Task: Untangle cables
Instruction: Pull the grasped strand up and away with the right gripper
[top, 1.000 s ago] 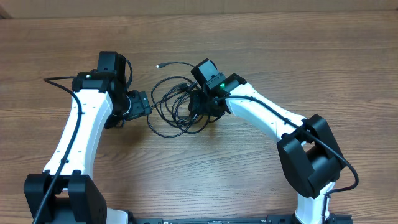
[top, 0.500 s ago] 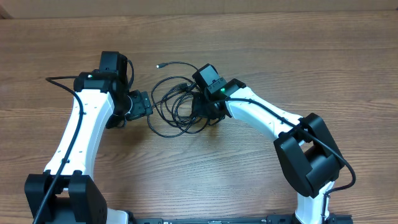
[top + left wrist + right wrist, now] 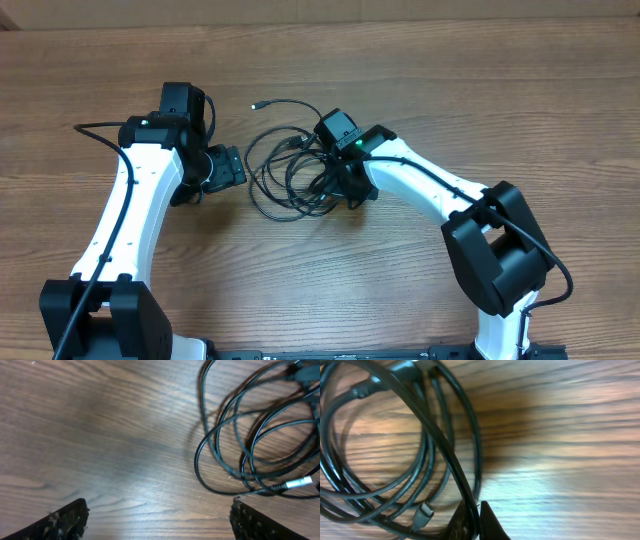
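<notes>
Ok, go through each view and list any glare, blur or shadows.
Overhead: even light, the cables sharp, no strong glare. Left wrist: a pale glare streak on the table, grain slightly smeared. Right wrist: cables so near the lens they blur, bright glare at right, dark shadow beside the loops.

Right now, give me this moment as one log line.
left gripper: open, beside cables | right gripper: shut on cables | cables: tangled

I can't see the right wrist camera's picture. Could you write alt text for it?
The right gripper, at the bottom edge, is shut on one strand of the black cables, whose loops fill the left half over a wooden table. A small plug lies just left of it.
</notes>
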Tool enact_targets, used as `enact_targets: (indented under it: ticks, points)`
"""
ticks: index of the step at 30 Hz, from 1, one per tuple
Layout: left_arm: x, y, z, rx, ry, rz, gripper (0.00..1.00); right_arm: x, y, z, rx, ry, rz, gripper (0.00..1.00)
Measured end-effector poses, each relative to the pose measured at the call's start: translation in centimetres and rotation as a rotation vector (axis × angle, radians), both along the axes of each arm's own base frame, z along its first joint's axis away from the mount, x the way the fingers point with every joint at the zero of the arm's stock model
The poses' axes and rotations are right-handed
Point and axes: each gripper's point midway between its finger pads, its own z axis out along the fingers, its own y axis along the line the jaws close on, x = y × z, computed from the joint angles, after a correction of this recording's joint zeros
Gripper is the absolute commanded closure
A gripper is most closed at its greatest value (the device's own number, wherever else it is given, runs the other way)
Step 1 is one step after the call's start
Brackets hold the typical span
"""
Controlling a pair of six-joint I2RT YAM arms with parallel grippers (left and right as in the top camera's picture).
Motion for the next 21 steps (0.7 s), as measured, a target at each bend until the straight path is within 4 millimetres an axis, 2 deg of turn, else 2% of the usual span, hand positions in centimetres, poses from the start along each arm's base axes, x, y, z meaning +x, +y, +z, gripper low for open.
enact_targets:
  ticks: [3,5,7,10,13,17,21]
  points:
    - [0.6,-0.9,0.1,-0.025,-0.028,-0.026,0.04,1.3,-0.7,3.2,-0.008,-0.059,0.025,0.96]
    - [1.2,-1.8,0.3,-0.046,-0.055,-0.058,0.02,2.8,-0.8,7.1,0.010,-0.152,0.038,0.96]
    - [1.8,-3.1,0.5,-0.073,-0.086,-0.101,0.00,4.1,-0.9,12.7,0.042,-0.285,0.047,0.96]
    - [2.4,-5.0,0.8,-0.107,-0.123,-0.166,0.00,4.5,-1.7,20.6,0.089,-0.476,0.039,0.96]
    - [2.6,-6.4,1.1,-0.124,-0.148,-0.213,0.00,3.7,-3.5,26.6,0.109,-0.625,0.008,0.96]
    - [2.9,-7.5,1.3,-0.140,-0.166,-0.241,0.01,2.8,-5.7,30.1,0.087,-0.727,-0.033,0.96]
    - [3.2,-7.8,1.4,-0.156,-0.181,-0.247,0.00,2.7,-6.7,31.7,0.075,-0.783,-0.058,0.96]
